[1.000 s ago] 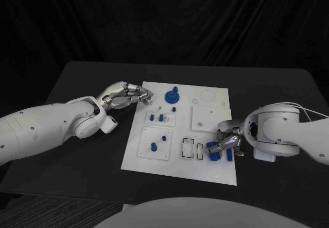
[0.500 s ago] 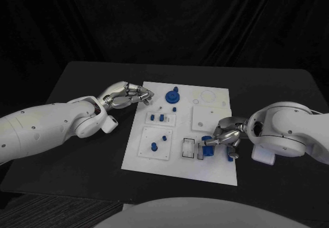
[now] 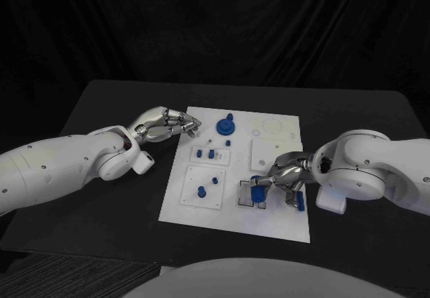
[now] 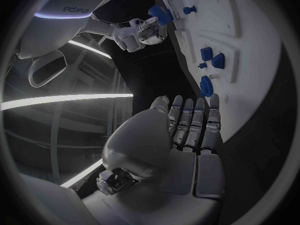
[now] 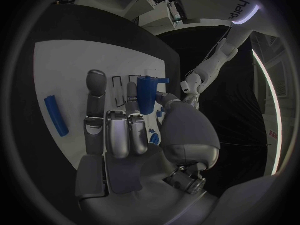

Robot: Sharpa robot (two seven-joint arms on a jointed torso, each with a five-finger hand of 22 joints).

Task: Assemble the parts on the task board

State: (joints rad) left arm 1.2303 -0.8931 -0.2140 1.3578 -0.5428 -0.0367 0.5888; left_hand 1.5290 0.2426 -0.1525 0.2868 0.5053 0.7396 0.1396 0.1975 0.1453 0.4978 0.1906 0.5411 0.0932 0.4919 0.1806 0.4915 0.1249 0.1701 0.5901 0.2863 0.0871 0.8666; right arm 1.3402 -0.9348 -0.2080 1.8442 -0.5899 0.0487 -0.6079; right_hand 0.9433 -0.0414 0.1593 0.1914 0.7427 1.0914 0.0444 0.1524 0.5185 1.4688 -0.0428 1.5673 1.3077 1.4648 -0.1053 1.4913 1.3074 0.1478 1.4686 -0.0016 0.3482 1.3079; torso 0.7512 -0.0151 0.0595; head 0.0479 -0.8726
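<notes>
The white task board (image 3: 235, 218) lies in the middle of the black table. My right hand (image 3: 287, 176) pinches a short blue part (image 3: 261, 190) between thumb and a finger, just above the narrow slots (image 3: 245, 194) at the board's near right. The right wrist view shows that blue part (image 5: 147, 96) upright at the fingertips. A blue bar (image 3: 299, 200) lies flat by the board's right edge, also seen as the blue bar (image 5: 56, 116). My left hand (image 3: 164, 124) hovers at the board's far left edge and holds nothing, its fingers (image 4: 190, 122) stretched out side by side.
A round blue part (image 3: 224, 126) stands at the board's far end. Small blue parts (image 3: 205, 153) sit in the left upper plate, and others (image 3: 202, 191) in the left lower plate. A white block (image 3: 332, 202) right of the board is part of my right wrist.
My right hand has moved left from the board's right edge to over the slots, carrying the short blue part. The blue bar stays behind by the edge. The left hand has not moved.
</notes>
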